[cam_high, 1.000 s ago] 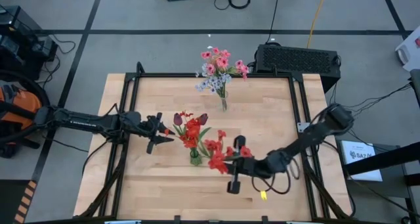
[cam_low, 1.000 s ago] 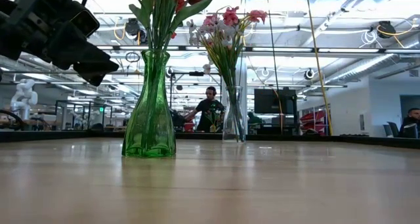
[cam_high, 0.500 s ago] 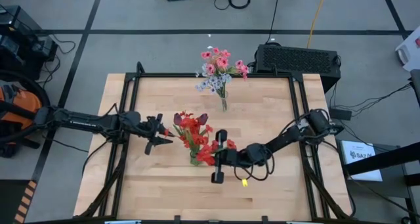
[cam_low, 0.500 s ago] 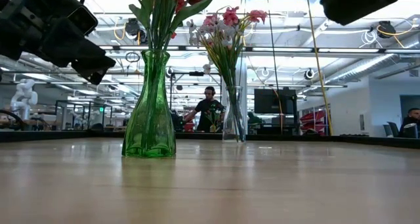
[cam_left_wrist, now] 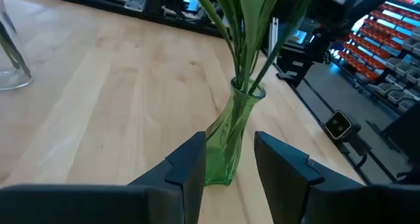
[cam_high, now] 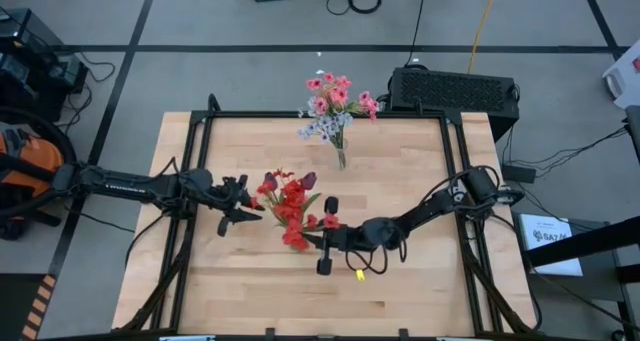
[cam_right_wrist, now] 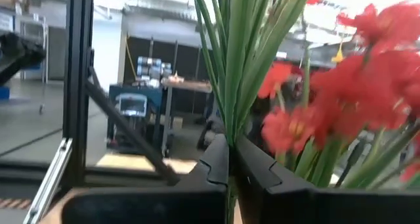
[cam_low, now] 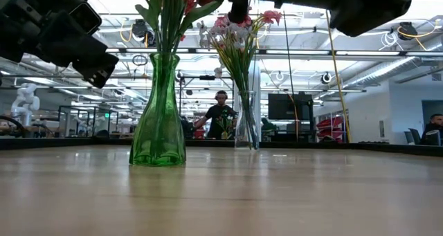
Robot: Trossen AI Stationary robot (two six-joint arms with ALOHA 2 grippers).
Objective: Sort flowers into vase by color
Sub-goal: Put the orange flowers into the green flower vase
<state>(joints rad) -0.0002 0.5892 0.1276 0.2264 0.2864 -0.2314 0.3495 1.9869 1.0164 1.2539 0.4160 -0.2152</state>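
A green glass vase (cam_low: 158, 118) stands on its base at mid-table, holding red flowers (cam_high: 285, 196) and two dark maroon tulips (cam_high: 309, 181). My right gripper (cam_high: 312, 235) is just right of it, shut on a red flower whose blooms (cam_right_wrist: 367, 73) crowd against that bunch. My left gripper (cam_high: 252, 207) hovers open to the left of the green vase (cam_left_wrist: 226, 152), facing it without touching. At the far edge, a clear vase (cam_high: 341, 159) holds pink and whitish-lavender flowers (cam_high: 335, 106). My right gripper pinches the red flower's thin green stem (cam_right_wrist: 228, 188) between its two shut fingers. The fingers come about level from the table's right side and lie across the stem. The flower is upright, its blooms above the fingers. I cannot tell whether its lower end is in the green vase.
A black metal frame (cam_high: 200, 131) runs round the wooden tabletop. A black box (cam_high: 452, 89) stands beyond the far right corner. Bare wood (cam_high: 260, 291) lies toward the near edge. A person (cam_low: 220, 118) stands in the room beyond the table.
My right gripper, still shut on the red flower, has gone toward the table's left edge and down to the green vase. The flower's blooms, earlier apart to the right of the vase, now sit against the bunch in it.
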